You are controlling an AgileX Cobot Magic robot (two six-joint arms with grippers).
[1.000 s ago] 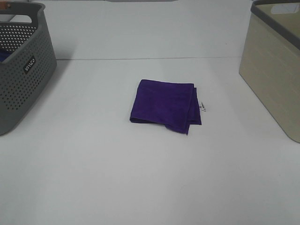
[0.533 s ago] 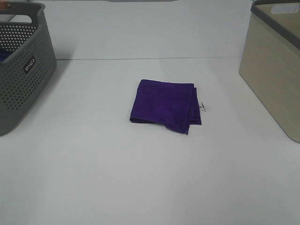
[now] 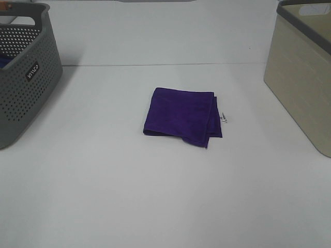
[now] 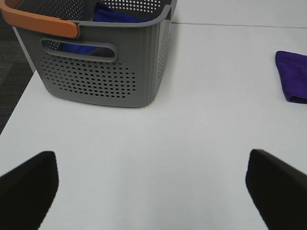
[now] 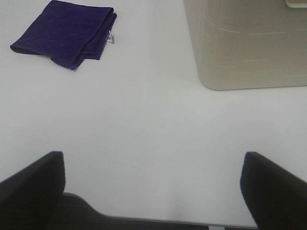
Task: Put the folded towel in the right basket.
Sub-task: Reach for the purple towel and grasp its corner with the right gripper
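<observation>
Zero change over the last second: the folded towel (image 3: pixel 182 117) lies flat on the tabletop (image 3: pixel 155 196), well apart from the right basket (image 3: pixel 302 77), on its side facing the grey basket (image 3: pixel 23 77). The left gripper (image 4: pixel 153 187) and right gripper (image 5: pixel 153 187) both stand spread wide and empty, so I judge the pickup not yet begun.

Purple on white, with grey and beige at the sides.
The folded towel (image 3: pixel 182 116) is plain deep purple with a small white tag (image 3: pixel 224 118); the table (image 3: pixel 155 196) is plain white. The left basket (image 3: pixel 23 77) is dark grey, patterned with rows of small holes, with an orange handle (image 4: pixel 43 21) and blue cloth (image 4: pixel 115 17) inside. The right basket (image 3: pixel 302 88) is beige with faint horizontal lines and a dark grey rim (image 3: pixel 290 17).
</observation>
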